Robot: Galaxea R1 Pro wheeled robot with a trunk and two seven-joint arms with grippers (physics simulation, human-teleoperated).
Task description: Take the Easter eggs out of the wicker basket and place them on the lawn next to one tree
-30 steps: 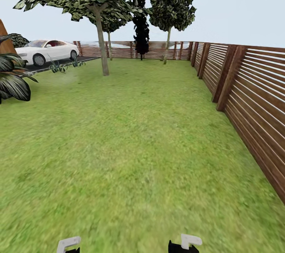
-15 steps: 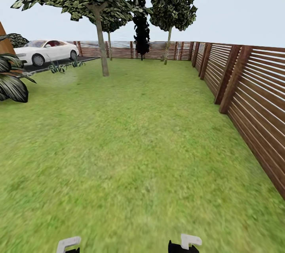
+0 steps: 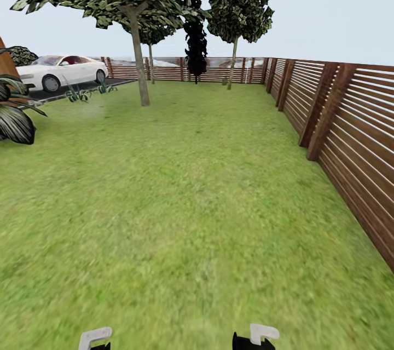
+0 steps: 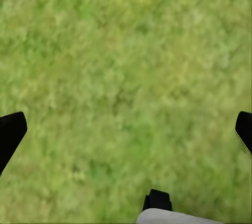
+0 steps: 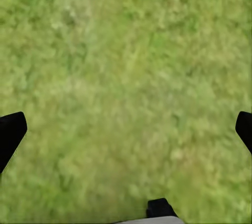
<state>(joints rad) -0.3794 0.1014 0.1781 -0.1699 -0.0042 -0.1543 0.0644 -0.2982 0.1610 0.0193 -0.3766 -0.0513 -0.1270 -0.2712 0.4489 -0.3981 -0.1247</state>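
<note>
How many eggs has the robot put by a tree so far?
None that the pictures show. No egg lies on the bright green grass lawn near the pale-trunked leafy tree. In hand: nothing, since the left gripper and right gripper are open over bare grass. Left: finding the basket, then moving all three eggs.

The lawn (image 3: 191,202) is a broad stretch of bright green mottled grass, running from the near edge to the far fence (image 3: 350,136). A tree (image 3: 140,65) with a pale straight trunk stands on the grass left of centre, and a second tree (image 3: 232,65) stands further back near the far fence. Dark leafy plants (image 3: 13,114) sit at the left edge. The near and middle grass carries only its own mottling.
</note>
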